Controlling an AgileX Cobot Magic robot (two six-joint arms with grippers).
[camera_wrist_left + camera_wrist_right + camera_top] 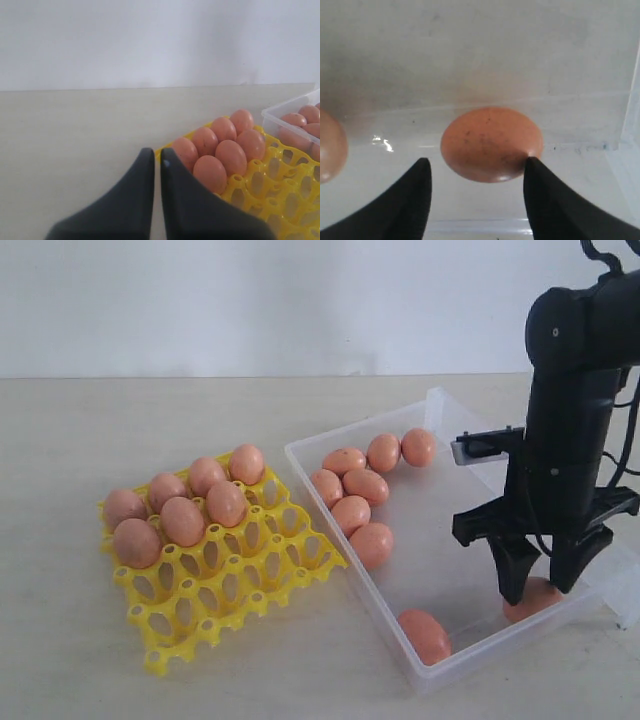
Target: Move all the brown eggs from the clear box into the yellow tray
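The yellow tray point(235, 585) lies on the left of the table, with several brown eggs point(182, 520) in its far cups. The clear box point(455, 665) lies to its right. Several eggs point(366, 485) cluster at its far left end and one egg point(424, 635) lies by the near wall. My right gripper point(537, 590) is down inside the box, open, straddling an egg point(491, 144) near the box's near right corner. One fingertip point(530, 164) is at that egg's edge. My left gripper point(156, 155) is shut and empty, beside the tray point(280, 200), and is out of the exterior view.
The box's clear walls point(630, 125) stand close around the right gripper. Another egg point(330, 145) shows at the edge of the right wrist view. The box's corner point(280, 112) sits just past the tray. A plain white wall stands behind the beige table point(120, 420).
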